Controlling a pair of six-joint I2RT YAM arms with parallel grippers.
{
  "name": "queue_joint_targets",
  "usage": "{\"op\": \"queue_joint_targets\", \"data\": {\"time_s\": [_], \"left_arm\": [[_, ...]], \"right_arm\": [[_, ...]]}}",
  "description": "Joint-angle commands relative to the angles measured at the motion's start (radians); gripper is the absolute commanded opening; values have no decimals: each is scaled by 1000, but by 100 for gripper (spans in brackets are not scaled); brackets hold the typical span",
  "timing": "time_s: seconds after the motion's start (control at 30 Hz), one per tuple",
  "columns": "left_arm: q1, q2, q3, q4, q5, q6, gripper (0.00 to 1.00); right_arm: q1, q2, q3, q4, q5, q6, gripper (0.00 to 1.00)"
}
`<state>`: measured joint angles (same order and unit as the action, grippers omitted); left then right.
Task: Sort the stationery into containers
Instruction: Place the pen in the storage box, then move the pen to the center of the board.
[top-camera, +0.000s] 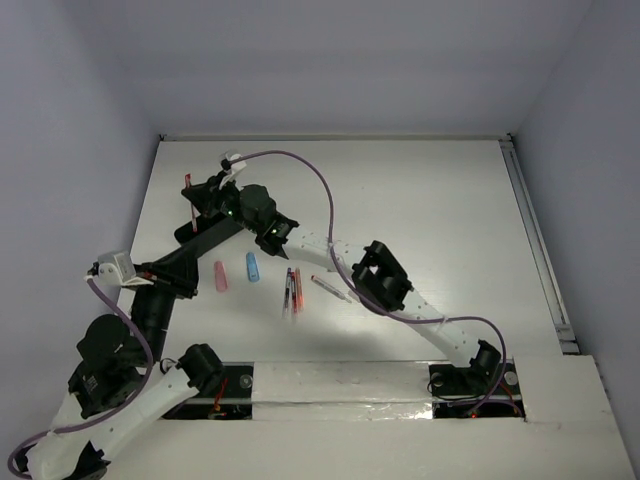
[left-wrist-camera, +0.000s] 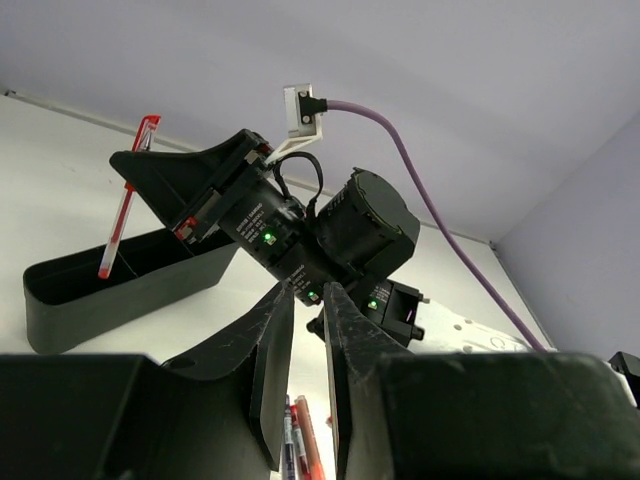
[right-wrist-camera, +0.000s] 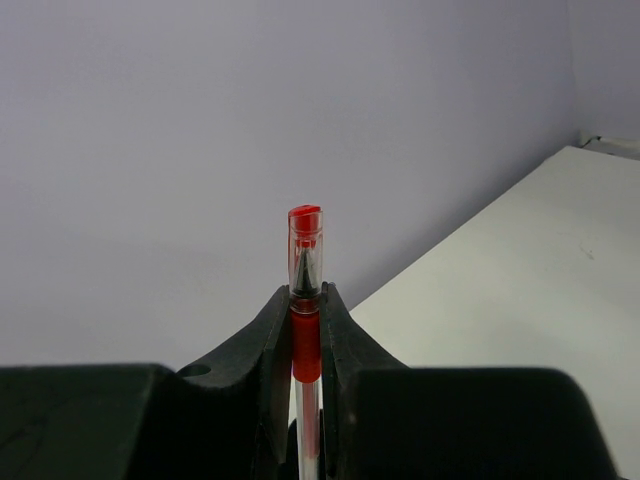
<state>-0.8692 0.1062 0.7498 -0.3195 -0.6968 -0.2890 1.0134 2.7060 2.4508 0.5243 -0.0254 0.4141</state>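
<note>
The red pen (right-wrist-camera: 306, 345) is clamped between the fingers of the right gripper (right-wrist-camera: 306, 295). Its capped end projects beyond the fingertips, and the clear barrel runs back between the two jaws. In the left wrist view the pen stands nearly upright, cap uppermost, leaning slightly. Its lower tip falls inside the open top of the black box (left-wrist-camera: 130, 290). Whether the tip touches the box floor cannot be told.

The box lies on the white table (top-camera: 440, 220) at the far left, directly under the right gripper. The pen's lower end is the only item seen within its walls; part of the interior is hidden from view.

The remaining stationery lies loose on the table, nearer the arm bases:
- a pink capsule (top-camera: 220, 277) and a blue capsule (top-camera: 252, 267), near each other but apart;
- three pens (top-camera: 292, 290), two reddish and one dark, lying close together;
- a single pen (top-camera: 330, 288), just to their right and set at an angle.

The right arm reaches diagonally from its base across the table to the far left. It passes over the single pen, and a purple cable (top-camera: 305, 165) loops above it.

The left gripper (left-wrist-camera: 308, 292) points toward the right gripper, with the box to its left. Its jaws stand narrowly apart with nothing between them. The group of three pens shows through the gap between the fingers.
</note>
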Motion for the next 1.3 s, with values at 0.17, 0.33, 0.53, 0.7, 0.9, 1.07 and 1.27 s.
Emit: {"op": "queue_joint_targets", "data": {"time_s": [0.17,0.33,0.53,0.7,0.9,1.07,1.27], "left_arm": [[51,44,-10,69,88,34,16],[108,59,-17,80,141,40,15],[144,67,-20,94,187,48,15],[144,69,-21,99,191,53,16],[153,75,-20,100,198,53,16],[153,75,-20,100,198,53,15],[153,78,-15,103,198,59,15]], "right_arm": [[-18,64,83,45,84,-34,0],[-18,89,99,46,82,-44,0],[-18,97,88,55,67,-34,0],[-18,86,62,60,32,-24,8],[-9,57,1,56,-13,-40,42],[-9,0,-65,57,-47,-38,59],[-9,-138,-243,130,-54,-32,76]]}}
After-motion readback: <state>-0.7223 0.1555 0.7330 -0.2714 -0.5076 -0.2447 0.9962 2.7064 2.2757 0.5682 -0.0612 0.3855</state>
